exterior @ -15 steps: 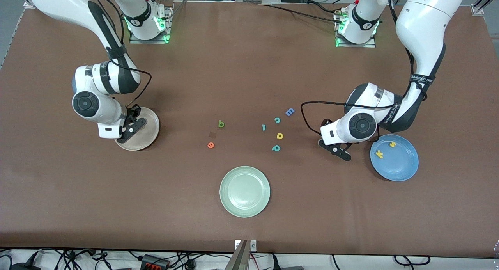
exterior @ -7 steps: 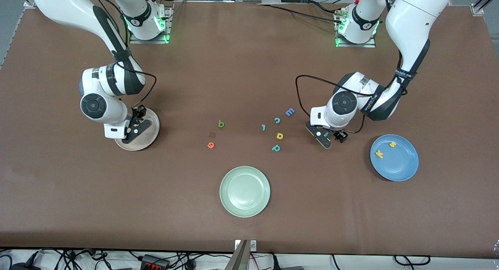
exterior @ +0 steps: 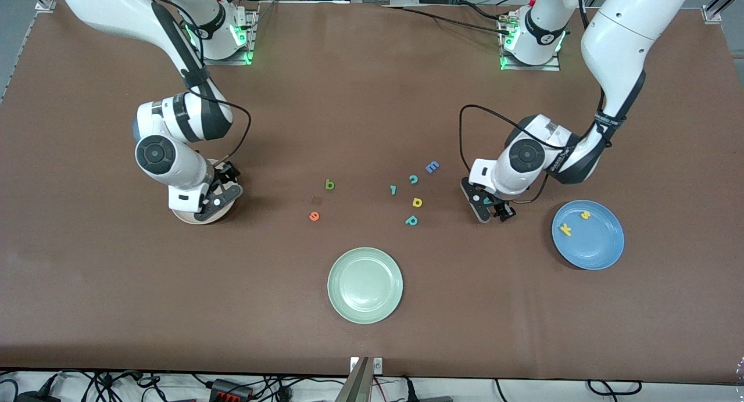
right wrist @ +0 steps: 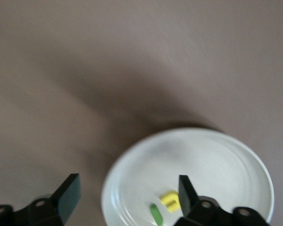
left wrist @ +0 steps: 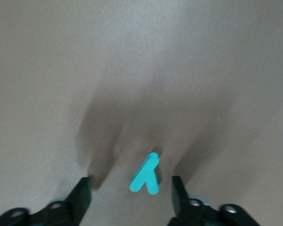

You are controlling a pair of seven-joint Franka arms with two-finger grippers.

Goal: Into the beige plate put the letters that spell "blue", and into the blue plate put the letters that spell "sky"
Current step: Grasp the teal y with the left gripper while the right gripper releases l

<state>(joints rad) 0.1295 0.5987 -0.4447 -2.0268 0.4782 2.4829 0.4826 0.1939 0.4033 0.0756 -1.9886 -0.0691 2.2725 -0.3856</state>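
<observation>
Pale green plate nr front cam; blue m, teal p mid-table.

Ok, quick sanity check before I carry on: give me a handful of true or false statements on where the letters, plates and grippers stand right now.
1. The blue plate holds a yellow k and a yellow s. True.
2. The teal y is already in the blue plate. False: it lies on the table between the left gripper's open fingers.
3. The beige plate holds a yellow u and a green l. True.
4. The orange e is in the beige plate. False: it lies on the table, nearer the front camera than the dark green b.
5. The right gripper is shut on a letter. False: it is open over the beige plate, holding nothing.
</observation>
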